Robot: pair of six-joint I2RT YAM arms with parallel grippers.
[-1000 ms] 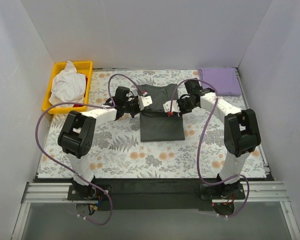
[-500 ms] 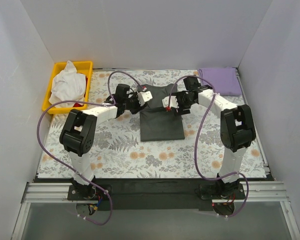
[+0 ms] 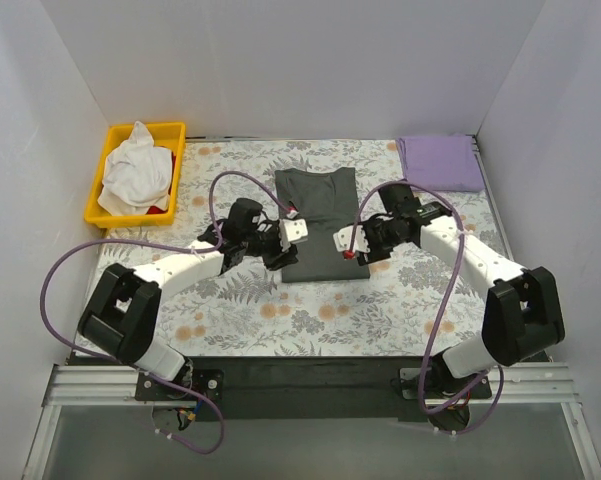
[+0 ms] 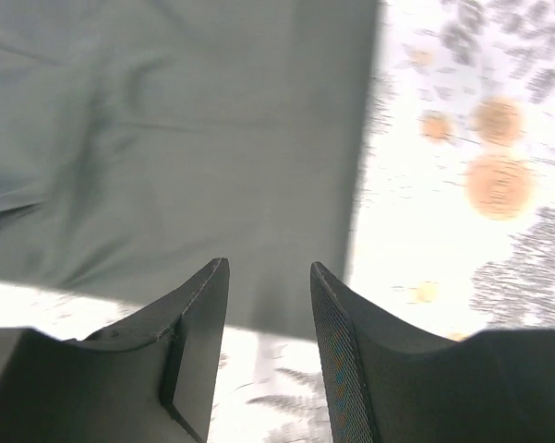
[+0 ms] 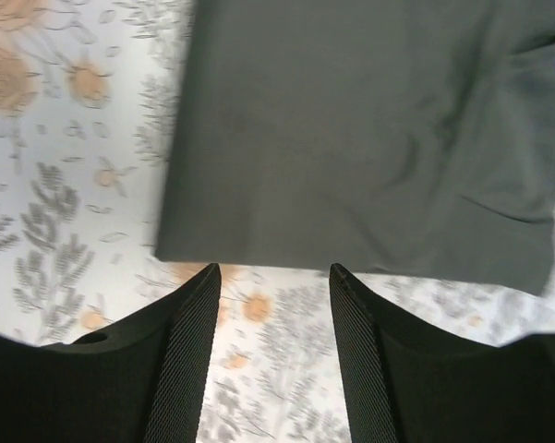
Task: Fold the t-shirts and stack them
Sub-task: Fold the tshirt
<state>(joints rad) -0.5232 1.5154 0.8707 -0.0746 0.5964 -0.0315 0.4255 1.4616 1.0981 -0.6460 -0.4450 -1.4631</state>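
Note:
The dark charcoal grey t-shirt (image 3: 318, 222) lies flat as a narrow folded strip in the middle of the floral tablecloth (image 3: 230, 300). The lavender t-shirt (image 3: 438, 162) rests folded at the back right corner. My left gripper (image 3: 283, 255) hovers at the grey shirt's near left corner, open and empty. My right gripper (image 3: 355, 255) hovers at the near right corner, also open and empty. In the left wrist view the grey t-shirt (image 4: 185, 138) spreads beyond the left gripper (image 4: 270, 268). In the right wrist view the grey t-shirt's (image 5: 351, 129) near edge lies just past the right gripper (image 5: 275, 269).
A yellow bin (image 3: 113, 139) holding crumpled white cloth (image 3: 135, 172) stands at the back left. White walls close in the table on three sides. Purple cables loop from both arms over the cloth.
Both grippers have opened and let go of the grey shirt, then drawn back from its middle toward its near edge. The shirt now lies flat.

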